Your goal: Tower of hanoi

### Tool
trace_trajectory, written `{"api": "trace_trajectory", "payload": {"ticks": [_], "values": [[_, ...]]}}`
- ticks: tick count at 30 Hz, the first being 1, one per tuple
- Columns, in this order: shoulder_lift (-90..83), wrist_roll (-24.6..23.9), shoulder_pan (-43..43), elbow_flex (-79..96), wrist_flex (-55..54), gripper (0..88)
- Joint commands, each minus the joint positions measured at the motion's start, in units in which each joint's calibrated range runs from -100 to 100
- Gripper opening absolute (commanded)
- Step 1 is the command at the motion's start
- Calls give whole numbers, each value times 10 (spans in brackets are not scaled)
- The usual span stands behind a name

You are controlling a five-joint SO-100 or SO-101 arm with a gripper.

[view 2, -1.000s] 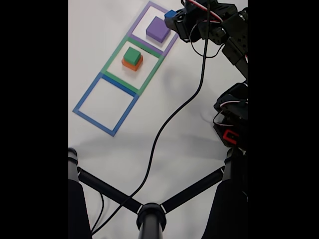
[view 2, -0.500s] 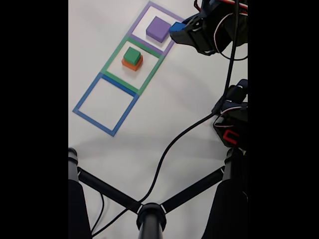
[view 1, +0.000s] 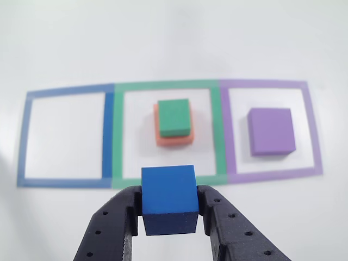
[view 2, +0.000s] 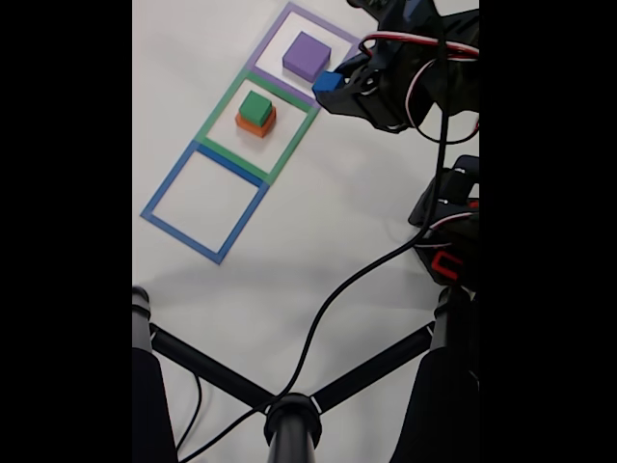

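We have the small blue cube (view 1: 168, 198) clamped between the two fingers of our hand (view 1: 169, 209), carried clear of the white worktop (view 2: 318, 231). In the fixed view the hand (view 2: 333, 87) hangs just beside the border between the purple tape square (view 2: 339, 29) and the green tape square (view 2: 214, 116). The purple block (view 1: 271, 131) lies alone in the purple square. The green block (view 1: 174, 117) sits on the orange block (view 1: 174, 138) inside the green square, and the blue tape square (view 1: 65, 95) holds nothing. We judge this a carrying step, the cube in transit. Its destination we cannot tell; a legal move would put it on the green block or in the blue square, which calls for lining up squarely, lowering, then opening the fingers.
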Motion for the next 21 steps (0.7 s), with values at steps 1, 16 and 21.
{"api": "trace_trajectory", "payload": {"ticks": [1, 16, 21], "values": [[-42, 18, 21, 185, -194, 34], [93, 18, 26, 567, -889, 34], [158, 18, 23, 586, -980, 34]]}}
